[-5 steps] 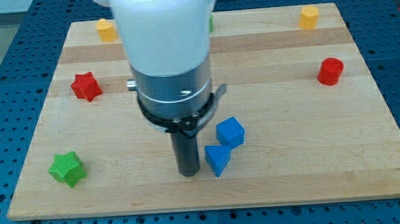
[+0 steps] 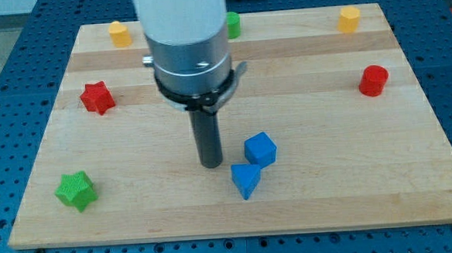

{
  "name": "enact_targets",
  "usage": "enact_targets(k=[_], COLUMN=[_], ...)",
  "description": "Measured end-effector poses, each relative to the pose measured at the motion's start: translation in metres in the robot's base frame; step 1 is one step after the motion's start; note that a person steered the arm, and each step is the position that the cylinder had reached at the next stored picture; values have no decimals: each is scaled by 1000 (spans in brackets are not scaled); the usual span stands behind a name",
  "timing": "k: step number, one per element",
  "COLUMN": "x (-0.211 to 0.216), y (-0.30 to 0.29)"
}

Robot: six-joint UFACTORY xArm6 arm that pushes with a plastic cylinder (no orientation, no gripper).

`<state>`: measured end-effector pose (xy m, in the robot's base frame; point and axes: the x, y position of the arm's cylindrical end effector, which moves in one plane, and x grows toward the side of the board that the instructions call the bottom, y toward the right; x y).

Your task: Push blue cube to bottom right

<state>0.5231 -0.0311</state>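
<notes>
The blue cube (image 2: 260,149) lies on the wooden board (image 2: 329,175), a little right of centre and low in the view. A second blue block, wedge-like (image 2: 246,179), touches it at its lower left. My tip (image 2: 211,164) stands just left of the blue cube and just above-left of the blue wedge, with a small gap to both. The arm's white and grey body (image 2: 187,43) rises above the rod and hides part of the board's middle top.
A red star (image 2: 97,98) is at the left and a green star (image 2: 76,189) at the bottom left. Yellow blocks sit at the top left (image 2: 118,32) and top right (image 2: 349,18). A red cylinder (image 2: 374,81) is at the right. A green block (image 2: 233,24) peeks out at the top.
My tip has moved up the view, from beside the blue wedge to level with the blue cube. The blocks have not moved.
</notes>
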Motion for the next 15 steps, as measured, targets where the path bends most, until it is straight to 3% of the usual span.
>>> enact_targets(k=[9,15], x=[-15,-20], y=[186,236])
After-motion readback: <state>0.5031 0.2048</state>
